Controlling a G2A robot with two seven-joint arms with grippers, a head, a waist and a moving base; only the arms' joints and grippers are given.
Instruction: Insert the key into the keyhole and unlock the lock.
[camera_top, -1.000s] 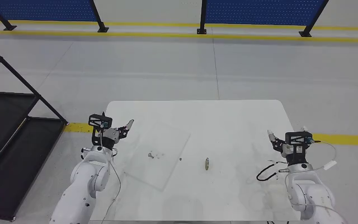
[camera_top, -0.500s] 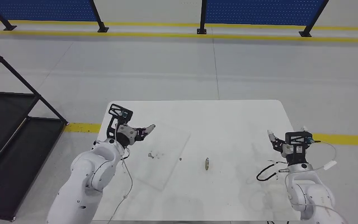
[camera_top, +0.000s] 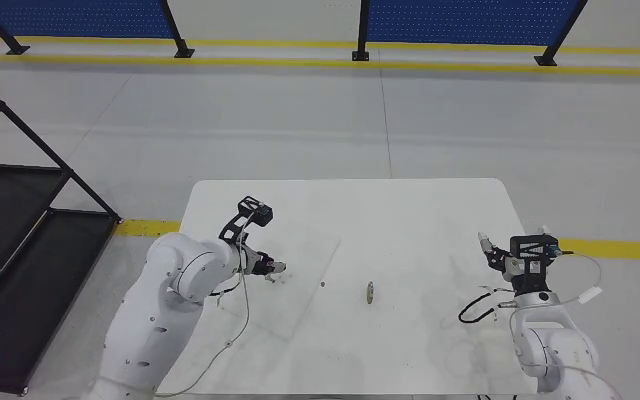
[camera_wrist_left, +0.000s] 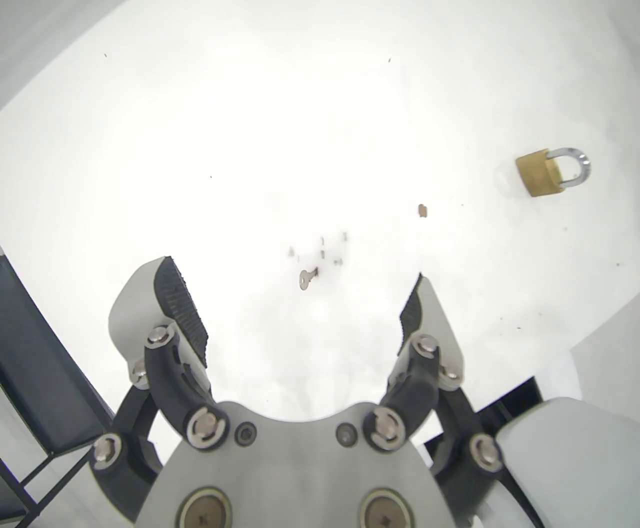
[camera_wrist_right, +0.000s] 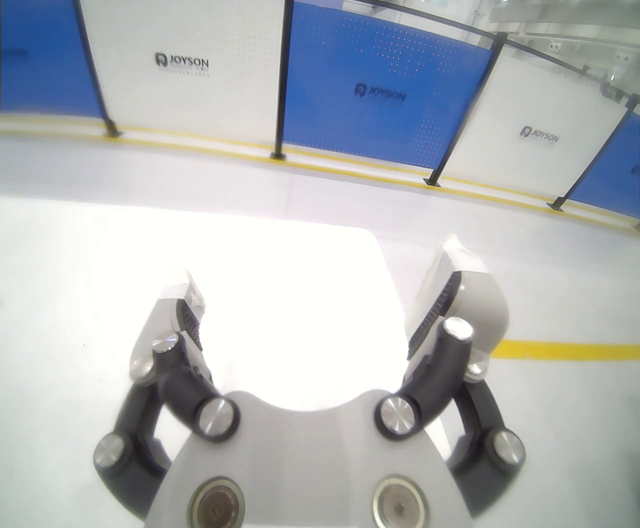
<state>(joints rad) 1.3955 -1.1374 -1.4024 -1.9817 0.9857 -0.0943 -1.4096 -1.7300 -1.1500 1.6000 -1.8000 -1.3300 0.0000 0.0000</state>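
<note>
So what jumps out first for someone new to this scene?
The brass padlock stands upright mid-table. The small key lies apart from it among a few specks, with the open left claw aimed at it. The right claw sits open by the table's right edge.

White table (camera_top: 430, 225) — key (camera_wrist_left: 307, 278), brass padlock (camera_wrist_left: 541, 173), specks (camera_wrist_left: 422, 210)

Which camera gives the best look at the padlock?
The left wrist view: the padlock stands there with its brass body and silver loop plain to see. In the top view it is a tiny speck on the table. The right wrist view faces the table's far edge and fencing.
</note>
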